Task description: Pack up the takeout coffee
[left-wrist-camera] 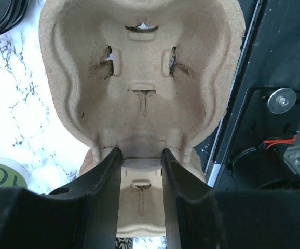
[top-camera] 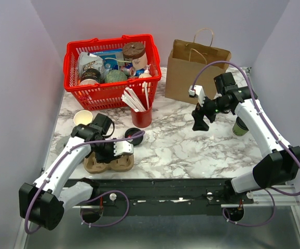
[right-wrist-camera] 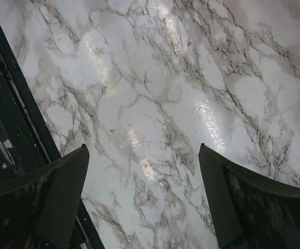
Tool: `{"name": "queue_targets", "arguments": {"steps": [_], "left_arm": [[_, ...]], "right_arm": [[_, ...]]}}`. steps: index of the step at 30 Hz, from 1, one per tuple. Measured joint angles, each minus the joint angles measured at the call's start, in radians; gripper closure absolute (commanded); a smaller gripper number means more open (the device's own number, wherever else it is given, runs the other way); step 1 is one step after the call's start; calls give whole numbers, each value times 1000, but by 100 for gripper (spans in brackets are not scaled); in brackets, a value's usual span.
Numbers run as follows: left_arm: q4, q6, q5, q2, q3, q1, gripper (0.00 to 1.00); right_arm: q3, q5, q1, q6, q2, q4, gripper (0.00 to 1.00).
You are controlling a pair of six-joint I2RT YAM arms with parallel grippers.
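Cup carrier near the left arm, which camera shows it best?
The left wrist view: the cup carrier fills the frame, its wells and slits clear, with the left gripper closed on its centre ridge. The top view shows it small and partly hidden under that gripper. The right wrist view shows none of it.

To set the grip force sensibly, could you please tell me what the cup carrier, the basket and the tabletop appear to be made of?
Cup carrier: moulded paper pulp, matte, tan and fibrous with torn slot edges. Basket: glossy red plastic lattice, probably. Tabletop: marble-patterned, polished with glare streaks; stone or laminate, unclear.
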Motion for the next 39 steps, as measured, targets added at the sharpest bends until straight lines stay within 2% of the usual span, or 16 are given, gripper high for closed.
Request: {"name": "queue_targets", "arguments": {"steps": [2,7,11,15,17,20,27,31,34,39], "left_arm": [[-4,-6,2,-6,2,-2,100],[-77,-31,81,65,117,22,100],[-74,-66,80,112,126,24,100],[-121,-49,169,142,260,23,100],[-90,-72,136,161,276,-9,100],[-95,-52,98,163,221,-53,100],[-120,-71,61,147,214,-60,100],[-127,-82,55,147,263,-60,100],[-129,-109,58,154,346,-67,100],[-105,-212,105,222,476,-77,100]], "right_arm": [[0,-3,0,3,1,0,5],[0,-7,0,4,4,0,5],[0,-8,0,11,4,0,5],[0,-11,0,11,4,0,5],[0,-11,0,12,4,0,5],[0,-12,0,13,4,0,5],[0,-12,0,13,4,0,7],[16,-11,-2,50,4,-2,7],[136,-15,-13,100,8,2,8],[513,12,-78,215,75,111,19]]}}
